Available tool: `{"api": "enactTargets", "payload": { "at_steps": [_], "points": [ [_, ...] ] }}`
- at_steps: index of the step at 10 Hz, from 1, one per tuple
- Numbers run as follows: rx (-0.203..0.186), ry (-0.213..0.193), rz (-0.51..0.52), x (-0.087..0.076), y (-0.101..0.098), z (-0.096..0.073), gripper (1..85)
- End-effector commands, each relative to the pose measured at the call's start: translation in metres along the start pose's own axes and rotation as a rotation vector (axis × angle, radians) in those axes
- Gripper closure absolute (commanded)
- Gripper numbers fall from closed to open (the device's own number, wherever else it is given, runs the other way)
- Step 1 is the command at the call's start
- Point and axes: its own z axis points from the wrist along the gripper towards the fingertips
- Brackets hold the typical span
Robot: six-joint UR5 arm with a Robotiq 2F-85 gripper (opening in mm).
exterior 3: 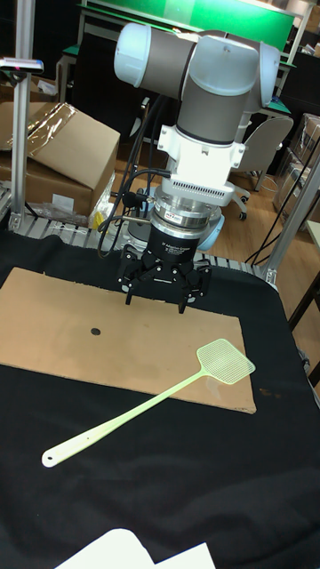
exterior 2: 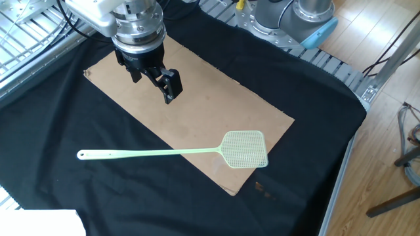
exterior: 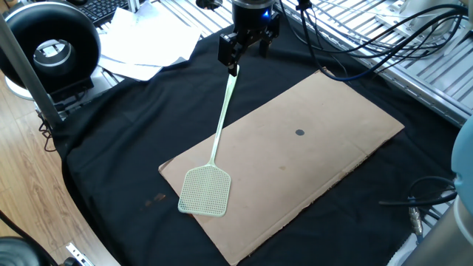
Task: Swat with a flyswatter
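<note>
Your flyswatter [exterior: 219,133] lies flat and free, its long axis slanting across one long edge of the cardboard sheet [exterior: 318,155]. In the other fixed view you see it nearly level across the picture, with the mesh head [exterior 2: 246,149] pointing right and the handle tip [exterior 2: 81,155] pointing left. In the tall fixed view it runs from the lower left up to the head at the right. The head rests on the cardboard near one corner, while most of the thin handle lies on the black cloth [exterior: 133,118] that covers the table. It is pale mint-green plastic with a roughly square, finely perforated head, a long straight handle and a small hole at the handle's end. Your gripper [exterior 2: 152,85] hangs over the opposite end of the cardboard, well apart from the handle, with its two black fingers spread and nothing between them. You can also see a small dark dot [exterior: 299,133] on the cardboard and loose white papers [exterior: 148,44] beyond the cloth's edge
</note>
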Motion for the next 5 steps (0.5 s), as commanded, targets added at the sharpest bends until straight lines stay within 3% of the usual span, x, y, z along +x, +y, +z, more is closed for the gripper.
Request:
{"api": "enactTargets", "payload": {
  "at_steps": [1, 5],
  "points": [
    [-0.026, 0.046, 0.015, 0.0118, 0.0097, -0.0001, 83.3],
    [-0.018, 0.047, 0.019, 0.0115, 0.0093, -0.0004, 83.3]
  ]
}}
